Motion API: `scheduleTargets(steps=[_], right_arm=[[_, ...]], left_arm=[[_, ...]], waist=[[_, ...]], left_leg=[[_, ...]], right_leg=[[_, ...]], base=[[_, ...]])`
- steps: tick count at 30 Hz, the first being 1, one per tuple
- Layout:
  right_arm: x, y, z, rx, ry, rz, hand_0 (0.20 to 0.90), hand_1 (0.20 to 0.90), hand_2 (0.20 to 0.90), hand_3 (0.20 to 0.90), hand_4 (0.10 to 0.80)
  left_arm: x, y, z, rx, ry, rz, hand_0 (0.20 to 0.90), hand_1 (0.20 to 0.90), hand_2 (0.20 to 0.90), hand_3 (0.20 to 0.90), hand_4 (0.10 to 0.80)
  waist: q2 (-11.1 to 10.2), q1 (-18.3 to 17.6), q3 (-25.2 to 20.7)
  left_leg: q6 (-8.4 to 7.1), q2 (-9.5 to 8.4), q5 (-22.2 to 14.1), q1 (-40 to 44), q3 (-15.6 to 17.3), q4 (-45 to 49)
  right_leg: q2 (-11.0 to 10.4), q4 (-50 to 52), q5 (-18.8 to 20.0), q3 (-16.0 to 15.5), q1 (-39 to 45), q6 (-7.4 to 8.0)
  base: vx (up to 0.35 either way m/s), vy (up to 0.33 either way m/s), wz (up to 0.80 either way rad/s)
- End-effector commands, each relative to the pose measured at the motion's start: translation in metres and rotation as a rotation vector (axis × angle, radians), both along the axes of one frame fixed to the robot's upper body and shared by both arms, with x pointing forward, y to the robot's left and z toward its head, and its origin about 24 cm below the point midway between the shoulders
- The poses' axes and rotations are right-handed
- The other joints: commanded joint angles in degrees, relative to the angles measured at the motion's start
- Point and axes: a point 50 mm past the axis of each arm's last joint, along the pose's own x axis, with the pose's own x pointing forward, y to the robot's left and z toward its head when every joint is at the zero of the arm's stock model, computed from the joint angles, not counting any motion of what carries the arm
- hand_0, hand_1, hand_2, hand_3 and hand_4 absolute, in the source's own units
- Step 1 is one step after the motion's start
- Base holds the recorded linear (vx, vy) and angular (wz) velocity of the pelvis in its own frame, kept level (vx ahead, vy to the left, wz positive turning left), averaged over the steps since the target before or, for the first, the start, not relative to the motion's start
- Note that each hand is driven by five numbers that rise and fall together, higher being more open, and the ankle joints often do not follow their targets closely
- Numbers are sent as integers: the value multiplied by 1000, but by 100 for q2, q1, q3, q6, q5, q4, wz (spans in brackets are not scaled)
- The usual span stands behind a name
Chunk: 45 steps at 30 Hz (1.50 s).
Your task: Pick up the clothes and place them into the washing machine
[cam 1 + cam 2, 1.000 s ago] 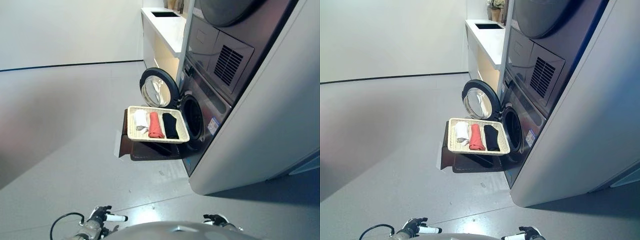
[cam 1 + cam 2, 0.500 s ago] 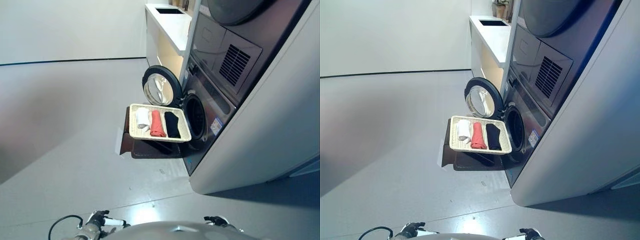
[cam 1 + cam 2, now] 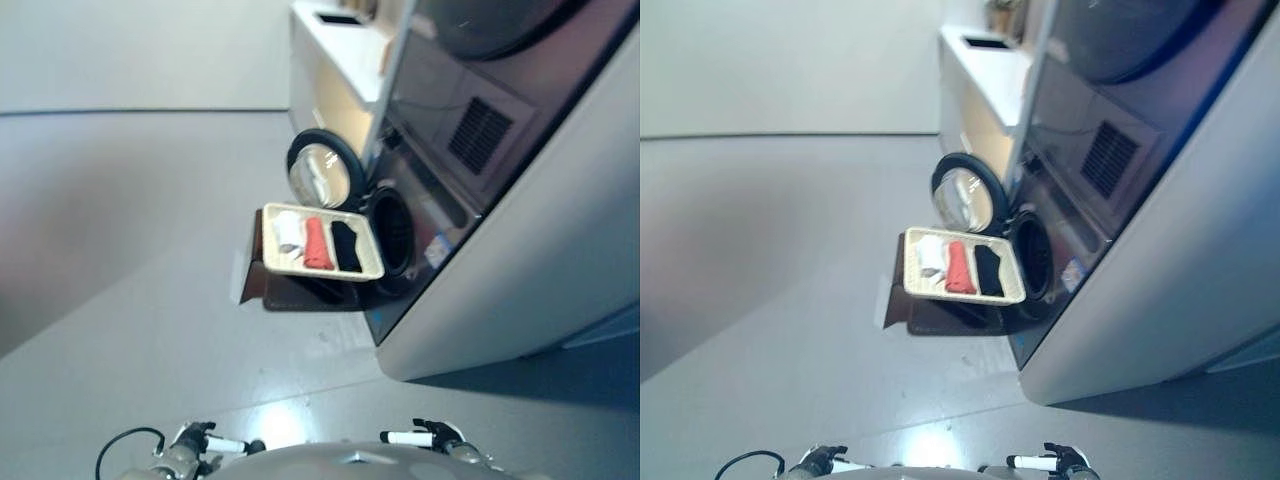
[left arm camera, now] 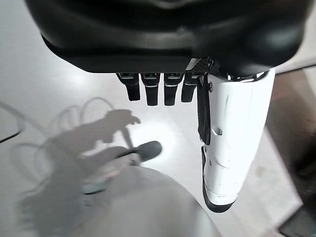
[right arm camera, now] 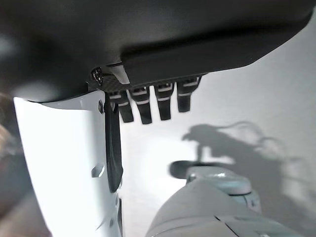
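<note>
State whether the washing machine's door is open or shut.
Open: the round door is swung out left of the dark drum opening, behind the basket.

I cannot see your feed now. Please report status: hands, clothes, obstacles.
Left hand and right hand open, empty, low. Clothes in basket beside open washing machine door. No obstacle seen on the floor.

left robot hand (image 4: 163,59): low, fingers straight, empty | right robot hand (image 5: 148,64): low, fingers straight, empty
</note>
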Motion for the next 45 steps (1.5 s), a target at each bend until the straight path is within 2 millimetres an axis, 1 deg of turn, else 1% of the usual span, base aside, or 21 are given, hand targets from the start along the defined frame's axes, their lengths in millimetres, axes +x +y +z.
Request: scheduleTargets(steps=[1,4,5,10,11,13,14,16,17,19,20,22,24,26,28,30,32,36,39,41,45], right_arm=[[-5,-1,-1,-22,45,59,900,900,900,900,800],[-5,1,-1,-14,41,72,900,900,900,900,800],[-8,1,-2,-12,38,63,900,900,900,900,800],[-11,1,-2,-8,37,49,900,900,900,900,800],[-9,0,-1,-10,27,56,900,900,900,900,800],[-3,-3,1,-16,-2,47,900,900,900,900,800],[3,-5,2,-17,-19,53,900,900,900,900,800],[3,-4,2,-16,-20,53,900,900,900,900,800],[15,-2,4,-12,-53,69,900,900,900,900,800],[20,0,4,-6,-68,76,900,900,900,900,800],[26,3,5,-1,-89,76,900,900,900,900,800],[26,3,5,-2,-89,75,900,900,900,900,800],[24,4,4,5,-85,67,900,900,900,900,800],[22,5,4,6,-82,64,900,900,900,900,800],[18,7,2,11,-71,62,900,900,900,900,800],[16,7,2,14,-66,61,900,900,900,900,800],[11,6,1,19,-57,53,900,900,900,900,800],[9,5,1,18,-45,45,900,900,900,900,800],[4,5,0,17,-26,42,900,900,900,900,800],[0,2,0,5,-8,22,900,900,900,900,800],[5,0,1,1,-22,25,900,900,900,900,800]], left_arm=[[5,15,5,57,-30,-14,900,900,900,900,800],[2,16,4,58,-24,-12,900,900,900,900,800],[0,16,4,65,-14,-20,900,900,900,900,800],[3,14,4,60,-25,-21,900,900,900,900,800],[6,10,4,51,-31,-38,900,900,900,900,800],[18,0,5,24,-74,-69,900,900,900,900,800],[25,-3,6,13,-98,-83,900,900,900,900,800],[26,-3,7,14,-99,-83,900,900,900,900,800],[31,-2,8,15,-120,-76,900,900,900,900,800],[32,0,9,23,-124,-67,900,900,900,900,800],[30,6,10,38,-122,-55,900,900,900,900,800],[30,6,10,37,-122,-55,900,900,900,900,800],[9,15,6,54,-68,-20,900,900,900,900,800],[7,15,6,55,-61,-12,900,900,900,900,800],[-6,19,3,58,-22,6,900,900,900,900,800],[-10,20,3,60,-9,8,900,900,900,900,800],[-10,20,3,60,-4,-8,900,900,900,900,800],[-5,19,4,59,-15,-32,900,900,900,900,800],[5,18,6,60,-44,-55,900,900,900,900,800],[19,17,10,59,-89,-68,900,900,900,900,800],[20,17,10,60,-88,-77,900,900,900,900,800]], waist=[[589,-134,0],[519,-238,-98],[527,-348,-246],[578,-420,-374],[468,-399,-492],[145,-292,-586],[-7,-189,-555],[-66,-203,-554],[-406,69,-293],[-464,157,-221],[-558,296,-113],[-505,324,-89],[-455,587,29],[-406,647,50],[-254,948,32],[-255,1063,-23],[-222,968,-180],[-166,828,-517],[-179,761,-591],[-124,775,-689],[-15,794,-677]], left_leg=[[-763,653,1401,2183,-634,-2280],[-756,634,1403,2310,-672,-2280],[-682,757,1439,2360,-723,-2280],[-661,881,1609,2335,-837,-2083],[-705,950,1752,2160,-818,-1406],[-715,730,1720,1686,-746,-176],[-744,608,1566,1437,-636,957],[-745,543,1617,1399,-653,959],[-748,156,1207,506,-533,3207],[-710,160,1165,276,-478,3391],[-659,146,1178,-341,-410,2978],[-661,204,1109,-307,-404,3022],[-553,542,1315,-777,-355,1278],[-558,583,1386,-838,-384,827],[-543,504,1608,-1039,-612,-1006],[-653,599,1768,-1075,-552,-1706],[-813,698,1854,-942,-348,-1868],[-861,780,1891,-426,-473,-2178],[-884,743,1882,-226,-415,-2221],[-876,583,1864,8,-321,-2280],[-838,450,1808,244,-324,-2280]], right_leg=[[413,-412,770,-526,-1815,-924],[446,-412,906,-695,-1668,-918],[663,-412,876,-406,-1622,-933],[701,-412,960,-265,-1435,-907],[716,-412,1069,-151,-1149,-887],[612,-412,1025,-13,-661,-943],[601,-412,975,33,-337,-983],[538,-412,1009,39,-363,-980],[395,-412,1048,175,171,-1041],[409,-412,1042,212,290,-1061],[370,-412,1001,262,488,-1055],[427,-412,986,275,526,-1062],[560,-412,834,436,899,-1070],[591,-412,757,464,977,-1080],[733,-412,556,747,1256,-1084],[698,-412,512,913,1352,-1071],[653,-412,560,928,1343,-1071],[547,-412,619,948,1292,-1074],[428,-400,695,921,1304,-1073],[230,-11,748,889,1242,-1069],[241,786,802,913,1057,-1031]], base=[[323,-119,-30],[305,-128,22],[387,-163,50],[269,-146,48],[553,-338,53],[693,-466,49],[428,-312,8],[257,-241,-41],[343,-362,-31],[308,-252,-5],[170,-80,-34],[182,-44,-30],[361,-8,-36],[230,16,-52],[427,66,-61],[317,98,-58],[178,104,-90],[189,163,-69],[85,140,-57],[164,264,1],[105,198,-25]])
